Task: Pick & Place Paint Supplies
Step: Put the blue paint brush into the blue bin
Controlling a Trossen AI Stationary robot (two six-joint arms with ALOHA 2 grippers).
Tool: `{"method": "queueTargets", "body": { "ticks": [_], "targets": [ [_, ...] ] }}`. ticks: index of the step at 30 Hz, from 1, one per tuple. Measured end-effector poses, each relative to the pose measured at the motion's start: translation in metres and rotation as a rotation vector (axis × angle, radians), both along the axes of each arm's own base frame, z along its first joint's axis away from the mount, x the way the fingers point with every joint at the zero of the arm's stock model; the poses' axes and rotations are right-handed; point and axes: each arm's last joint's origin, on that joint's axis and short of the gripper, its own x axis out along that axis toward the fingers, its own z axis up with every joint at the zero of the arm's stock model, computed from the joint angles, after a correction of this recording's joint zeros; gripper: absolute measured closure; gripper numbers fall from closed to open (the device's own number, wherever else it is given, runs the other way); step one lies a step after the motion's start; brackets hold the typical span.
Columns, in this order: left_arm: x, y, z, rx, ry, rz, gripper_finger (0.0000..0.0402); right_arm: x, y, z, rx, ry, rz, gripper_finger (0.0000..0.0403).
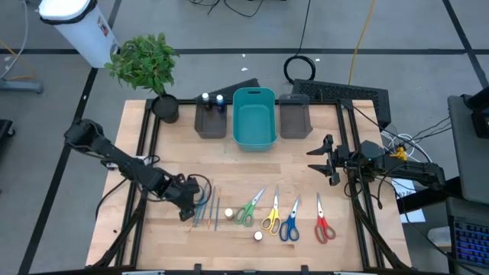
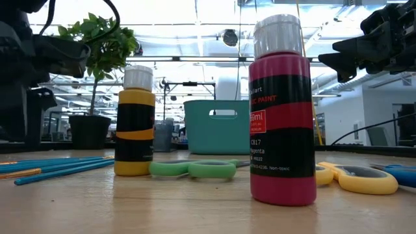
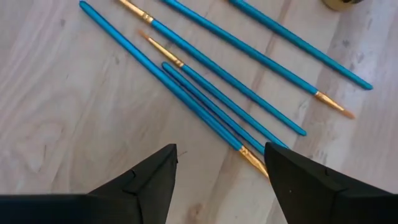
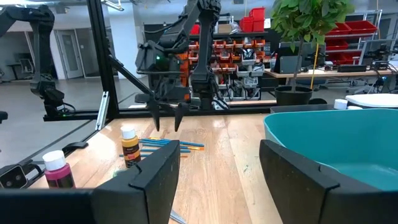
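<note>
You have barely begun. The brushes [image 1: 205, 208], two bottles [image 2: 135, 122] and four scissors [image 1: 284, 216] all lie along the bench's front edge, and the teal bin [image 1: 254, 118] at the back looks empty. Your left gripper [image 1: 188, 210] hangs open over the brushes, gripping nothing (the yellow bottle stands just beside them). The right gripper [image 1: 325, 160] waits open and empty near the right edge.

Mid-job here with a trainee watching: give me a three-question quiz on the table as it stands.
1. True or false: the left gripper hangs open over the thin blue paintbrushes.
2. How many scissors lie on the wooden table?
3. Which handles lie nearest the brushes: A red, B green, C blue?

Key:
1. True; nothing sits between its fingers.
2. Four: green-handled scissors, yellow-handled scissors, blue-handled scissors, red-handled scissors.
3. B.

The right gripper waits open near the table's right edge.
</note>
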Motion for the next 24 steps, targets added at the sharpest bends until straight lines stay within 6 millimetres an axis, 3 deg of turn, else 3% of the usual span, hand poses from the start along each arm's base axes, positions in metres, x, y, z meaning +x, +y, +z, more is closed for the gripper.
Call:
{"method": "queueTargets", "body": {
  "ticks": [8, 24],
  "targets": [
    [0.006, -0.004, -0.016, -0.001, 0.064, 0.002, 0.0158, 0.000, 0.000, 0.000, 0.000, 0.000, 0.000, 0.0190],
    [-0.002, 0.001, -0.022, 0.024, 0.178, 0.153, 0.0174, 0.000, 0.000, 0.000, 0.000, 0.000, 0.000, 0.0190]
  ]
}}
